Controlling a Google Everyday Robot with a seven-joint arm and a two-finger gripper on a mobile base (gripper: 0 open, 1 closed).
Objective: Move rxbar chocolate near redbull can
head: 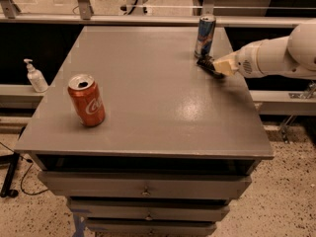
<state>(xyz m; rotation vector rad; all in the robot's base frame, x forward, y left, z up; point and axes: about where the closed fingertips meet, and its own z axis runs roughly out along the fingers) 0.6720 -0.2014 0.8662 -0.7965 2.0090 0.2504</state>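
The redbull can, slim, blue and silver, stands upright near the table's far right edge. The rxbar chocolate, a small flat black bar, lies low at the table surface just in front and to the right of the can, right up against its base. My gripper, cream-coloured at the end of the white arm, reaches in from the right and meets the bar's right end. Part of the bar is hidden under the gripper.
An orange-red Coca-Cola can stands upright at the front left of the grey table. A white pump bottle sits on a ledge left of the table. Drawers lie below the front edge.
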